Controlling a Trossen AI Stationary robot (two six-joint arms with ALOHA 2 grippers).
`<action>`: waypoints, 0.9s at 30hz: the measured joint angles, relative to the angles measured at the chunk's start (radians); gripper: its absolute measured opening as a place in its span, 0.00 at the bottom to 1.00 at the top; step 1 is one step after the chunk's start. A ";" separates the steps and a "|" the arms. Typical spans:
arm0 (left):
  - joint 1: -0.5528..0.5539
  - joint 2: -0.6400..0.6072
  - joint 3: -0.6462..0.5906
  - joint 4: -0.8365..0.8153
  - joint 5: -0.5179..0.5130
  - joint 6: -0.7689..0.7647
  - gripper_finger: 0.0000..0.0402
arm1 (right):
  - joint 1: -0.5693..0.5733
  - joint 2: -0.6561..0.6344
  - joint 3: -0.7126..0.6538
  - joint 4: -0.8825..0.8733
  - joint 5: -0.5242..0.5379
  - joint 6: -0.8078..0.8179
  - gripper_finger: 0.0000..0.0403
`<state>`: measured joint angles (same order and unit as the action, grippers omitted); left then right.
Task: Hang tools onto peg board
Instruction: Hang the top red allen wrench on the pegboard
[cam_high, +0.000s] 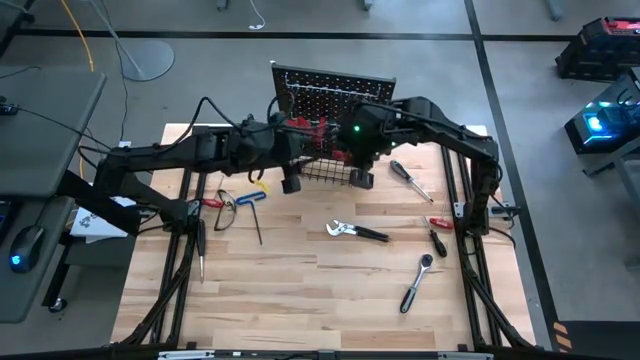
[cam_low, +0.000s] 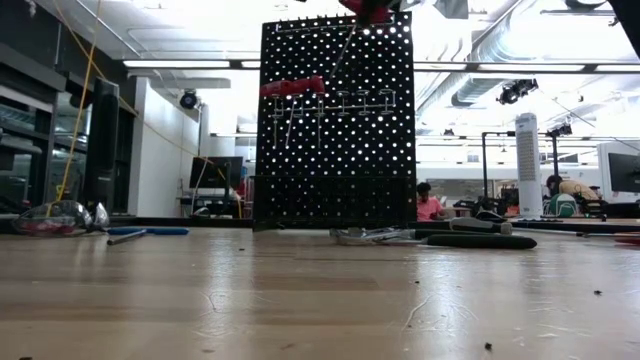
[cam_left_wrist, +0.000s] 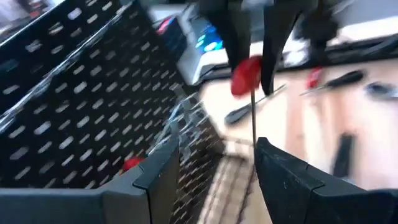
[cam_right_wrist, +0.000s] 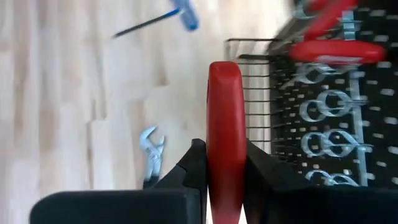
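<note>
We see the right gripper (cam_right_wrist: 225, 168) clamped on a red T-key, held up in front of the peg board (cam_high: 335, 95) — near its top. The left gripper (cam_left_wrist: 214, 168) hangs near the board too, its fingers apart and holding nothing. Two red-handled tools (cam_low: 293, 86) already hang on the board. On the table (cam_high: 300, 290) in front of the board lie the pliers (cam_high: 355, 231) and the ratchet (cam_high: 416, 282) — the blue T-key (cam_high: 250, 198) lies to the board's left.

Motion blur smears the peg board (cam_left_wrist: 81, 106) and hooks in the left wrist view. Both arms cover the board's lower part from above (cam_high: 335, 95). The red handle (cam_right_wrist: 226, 137) in the right claw (cam_right_wrist: 226, 168) runs off the frame edge; its tip is unseen.
</note>
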<state>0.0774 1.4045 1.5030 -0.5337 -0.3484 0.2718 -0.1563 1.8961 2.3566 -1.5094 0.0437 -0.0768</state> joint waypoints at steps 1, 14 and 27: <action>0.004 0.006 0.000 0.012 0.035 0.000 0.47 | 0.009 0.000 0.000 -0.010 -0.007 -0.012 0.11; 0.006 0.114 0.000 0.032 0.348 -0.213 0.47 | 0.064 0.000 -0.003 -0.038 -0.014 -0.044 0.11; 0.008 0.144 -0.001 0.060 0.309 -0.269 0.47 | 0.081 0.036 -0.003 -0.044 -0.048 -0.063 0.11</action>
<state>0.0851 1.5483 1.5024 -0.4734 -0.0392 0.0031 -0.0753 1.9324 2.3531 -1.5536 -0.0039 -0.1402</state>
